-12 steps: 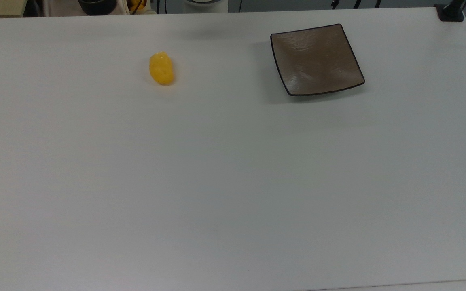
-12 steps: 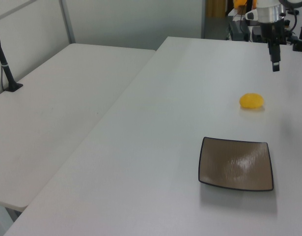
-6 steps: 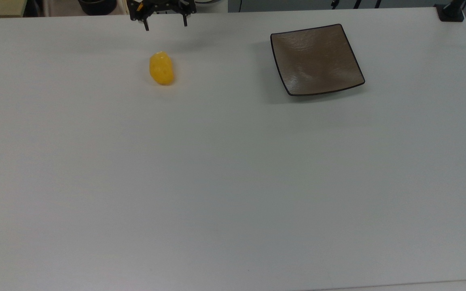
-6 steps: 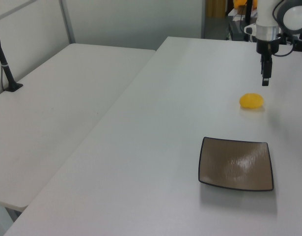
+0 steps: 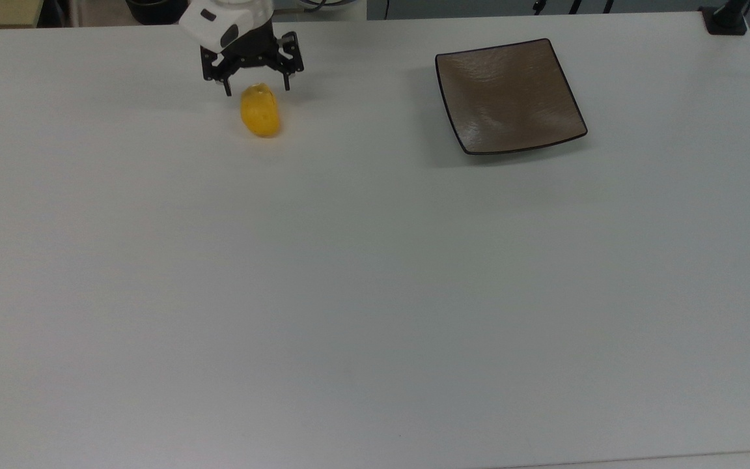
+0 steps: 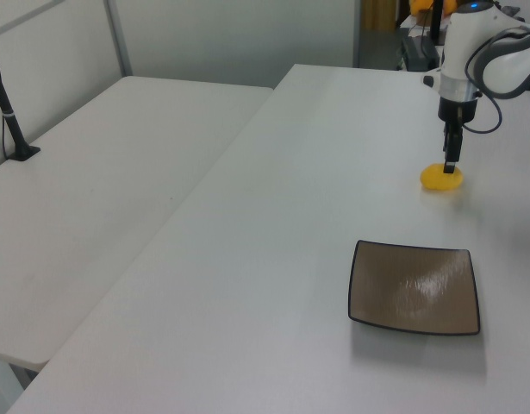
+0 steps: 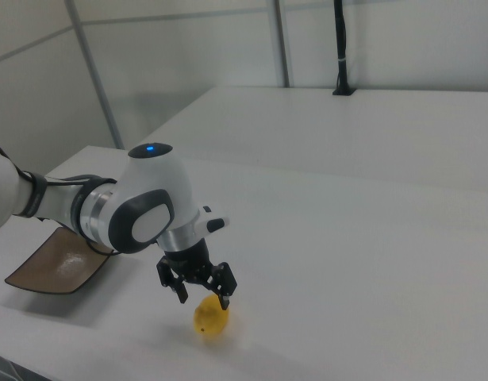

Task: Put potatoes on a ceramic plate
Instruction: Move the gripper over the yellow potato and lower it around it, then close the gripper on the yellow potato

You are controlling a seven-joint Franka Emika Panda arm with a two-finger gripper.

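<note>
We see the end effector (image 5: 255, 87) spread wide, gripping nothing, just above the potato (image 5: 260, 112), which lies on the bench (image 5: 375, 293) near its far edge in the top view, well apart from the empty plate (image 5: 509, 96).

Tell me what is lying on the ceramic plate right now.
Nothing lies on the ceramic plate; its whole glossy surface is bare in the top view. The potato sits on the white table, apart from the plate, with the open gripper at its end.
</note>
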